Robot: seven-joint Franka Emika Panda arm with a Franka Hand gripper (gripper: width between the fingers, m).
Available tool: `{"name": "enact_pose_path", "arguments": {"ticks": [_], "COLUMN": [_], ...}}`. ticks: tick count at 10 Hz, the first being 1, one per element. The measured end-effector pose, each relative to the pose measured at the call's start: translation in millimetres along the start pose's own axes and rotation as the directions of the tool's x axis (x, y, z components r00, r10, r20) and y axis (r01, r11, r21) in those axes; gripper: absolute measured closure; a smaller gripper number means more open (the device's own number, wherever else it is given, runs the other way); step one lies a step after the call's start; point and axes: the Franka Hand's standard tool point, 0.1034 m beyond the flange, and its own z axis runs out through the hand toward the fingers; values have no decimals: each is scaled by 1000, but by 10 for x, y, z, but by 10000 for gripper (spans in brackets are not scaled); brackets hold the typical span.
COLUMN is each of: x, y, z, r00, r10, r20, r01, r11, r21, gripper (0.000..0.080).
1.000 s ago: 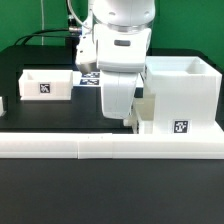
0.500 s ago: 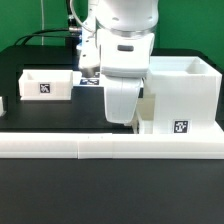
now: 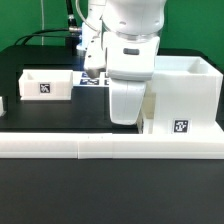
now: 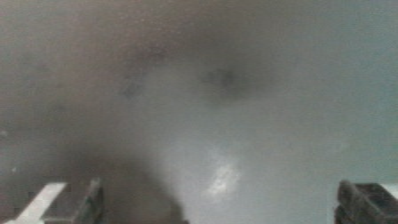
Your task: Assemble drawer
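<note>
The large white drawer housing point(image 3: 185, 95) stands at the exterior view's right, with a tag low on its front. One small white tray point(image 3: 47, 83) with a tag lies at the left. My gripper point(image 3: 126, 120) hangs low against the housing's left side, and its fingertips are hidden behind the hand. In the wrist view my gripper point(image 4: 214, 205) has its dark fingers point(image 4: 63, 205) far apart. A blurred grey surface point(image 4: 214, 90) very close in front fills the picture. Nothing shows between the fingers. A second tray cannot be made out.
A long low white border wall point(image 3: 100, 148) runs along the front of the black table. The marker board point(image 3: 92, 82) shows partly behind the arm. A small white piece point(image 3: 2, 104) sits at the far left edge. Cables hang behind the arm.
The arm has shifted toward the exterior view's right, closer to the housing. The tray and the housing have not moved.
</note>
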Motion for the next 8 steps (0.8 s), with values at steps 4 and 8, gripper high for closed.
{"name": "enact_pose_path", "arguments": {"ticks": [4, 8], "x": [-145, -313], "y": [12, 4], "z": [4, -44], "r00": [997, 998], "r10": [-82, -63], "r20": [-6, -8], "r01": [82, 62], "r11": [997, 996], "r21": [-6, -58], "gripper": [150, 150]}}
